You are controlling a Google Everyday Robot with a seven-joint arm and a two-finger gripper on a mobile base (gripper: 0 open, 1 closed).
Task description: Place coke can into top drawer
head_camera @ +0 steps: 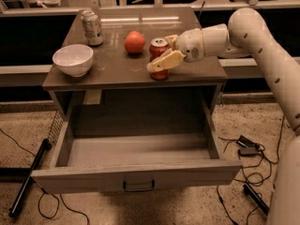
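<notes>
The red coke can point(158, 52) stands upright on the table top, right of centre near the front edge. My gripper point(168, 50) reaches in from the right and its fingers point(164, 63) close on the can, one in front of it and one behind. The can rests on the table. The top drawer point(136, 176) is pulled wide open below the table top. Its inside is empty and the dark handle point(138, 186) sits at the centre of the front panel.
A silver-and-green can point(91, 27) stands at the back left of the table. A white bowl point(73, 59) sits at the front left and an orange-red fruit point(134, 41) just left of the coke can. Cables and a black bar point(28, 177) lie on the floor.
</notes>
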